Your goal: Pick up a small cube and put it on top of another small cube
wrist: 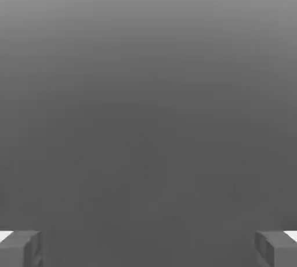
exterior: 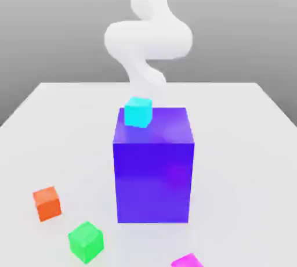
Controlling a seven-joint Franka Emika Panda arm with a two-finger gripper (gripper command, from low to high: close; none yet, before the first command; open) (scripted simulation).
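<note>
Grey backdrop, fading darker toward the horizon, behind a white tabletop (exterior: 243,138) that fills the lower exterior view.

Large blue block (exterior: 154,173) stands upright near the middle of the table, the tallest thing on it. Cyan cube (exterior: 138,112) sits on the block's top face, near the back corner toward the exterior view's left, its near face set well back from the block's front edge.

Three more small cubes lie on the table in front of the block, all apart from each other and from the block:
- orange cube (exterior: 47,203), toward the exterior view's left;
- green cube (exterior: 86,241), nearer the camera, between the orange cube and the block's front;
- magenta cube (exterior: 187,260), cut off by the picture's lower edge, below the block's right front corner.

White arm (exterior: 148,39) rises behind the block in an S-shaped bend; its lower part is hidden by the block and the cyan cube.

Gripper (wrist: 148,248): in the hand view the two grey fingertips (wrist: 20,248) stand at opposite sides, spread wide, released, with plain grey between them. No cube is between the jaws.
</note>
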